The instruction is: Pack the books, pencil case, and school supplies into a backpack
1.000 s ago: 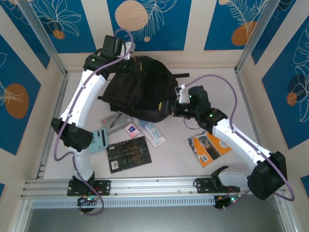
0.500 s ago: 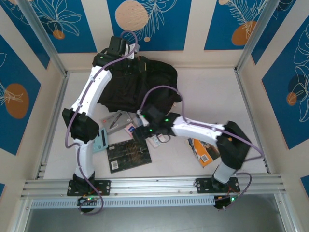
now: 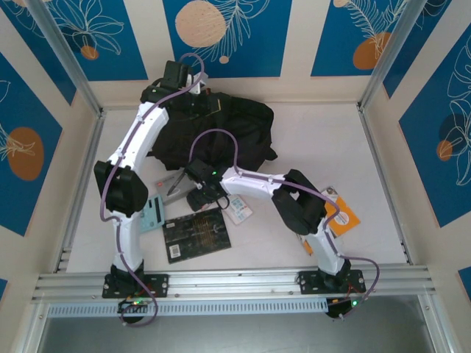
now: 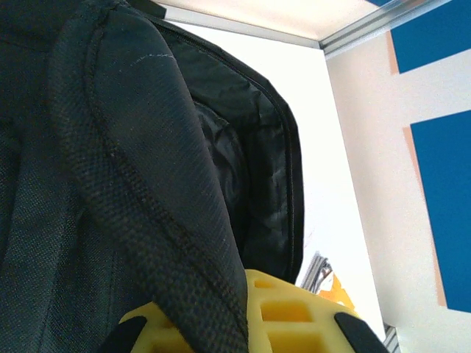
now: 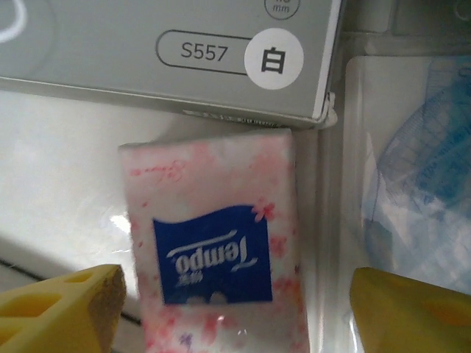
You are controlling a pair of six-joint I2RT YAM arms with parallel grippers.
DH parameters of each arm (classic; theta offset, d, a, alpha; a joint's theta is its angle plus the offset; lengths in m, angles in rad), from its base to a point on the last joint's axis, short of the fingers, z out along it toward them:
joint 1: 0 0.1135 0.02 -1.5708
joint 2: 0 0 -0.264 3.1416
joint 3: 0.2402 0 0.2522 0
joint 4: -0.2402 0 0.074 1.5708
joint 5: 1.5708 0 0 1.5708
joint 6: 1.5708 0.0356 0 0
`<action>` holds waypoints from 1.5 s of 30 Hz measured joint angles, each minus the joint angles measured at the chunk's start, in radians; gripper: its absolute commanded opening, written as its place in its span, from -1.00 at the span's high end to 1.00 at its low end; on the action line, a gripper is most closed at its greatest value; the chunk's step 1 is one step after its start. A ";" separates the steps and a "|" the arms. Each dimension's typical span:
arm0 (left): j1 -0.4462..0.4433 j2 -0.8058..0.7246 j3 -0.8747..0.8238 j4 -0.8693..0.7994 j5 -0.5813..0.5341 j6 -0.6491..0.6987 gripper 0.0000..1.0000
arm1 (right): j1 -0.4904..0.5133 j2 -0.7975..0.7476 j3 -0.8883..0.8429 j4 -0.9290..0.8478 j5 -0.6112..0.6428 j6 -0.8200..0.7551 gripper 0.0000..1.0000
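Gathering supplies, likely: left gripper (image 4: 221,327) pinches the backpack (image 4: 110,147) rim. Right gripper (image 5: 235,309) jaws, spread, straddle the tissue pack (image 5: 213,250) near the backpack. Next, probably squeeze and lift.

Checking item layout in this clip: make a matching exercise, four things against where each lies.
1 black fabric backpack
2 black gold-patterned paperback
3 orange paperback
4 pink flowered tissue packet

A between fingers of the right gripper
B far side of the white table
C near side, left
D near side, right

Pairs: 1-B, 2-C, 3-D, 4-A
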 measured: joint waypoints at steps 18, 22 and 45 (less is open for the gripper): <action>0.009 -0.012 -0.016 0.015 0.030 -0.018 0.92 | -0.003 -0.071 -0.048 -0.012 0.056 -0.014 0.21; 0.009 -0.044 -0.020 0.014 0.032 -0.018 0.90 | -0.014 -0.309 -0.195 0.065 0.045 -0.019 0.23; 0.011 -0.161 0.003 -0.071 0.077 0.005 1.00 | -0.418 -0.558 -0.236 0.298 -0.153 0.294 0.40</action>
